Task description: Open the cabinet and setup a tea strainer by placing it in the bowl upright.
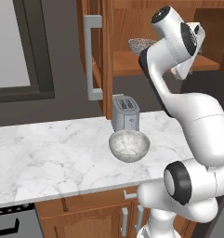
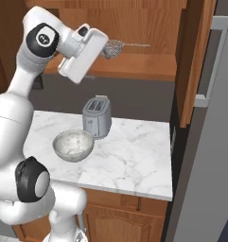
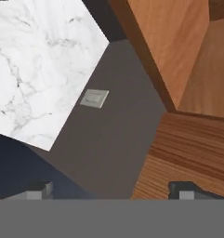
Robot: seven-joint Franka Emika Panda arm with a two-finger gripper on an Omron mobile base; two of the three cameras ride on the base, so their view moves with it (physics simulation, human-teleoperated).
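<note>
Base cams sit behind me left and right, both sharing counter (image 1: pixel 48 153), bowl (image 1: pixel 128 145), cabinet (image 2: pixel 148 66); my hand cam looks close along the cabinet's shelf edge.

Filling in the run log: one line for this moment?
reddish-brown wooden cabinet: open | silver wire-mesh tea strainer: on shelf | gripper: open, empty | grey speckled bowl: empty

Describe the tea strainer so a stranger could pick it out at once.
Start at the open cabinet on the wall above the marble counter. On its inner wooden shelf lies the tea strainer, a small silver wire-mesh basket with a thin straight handle, unlike the solid toaster and bowl below.
</note>
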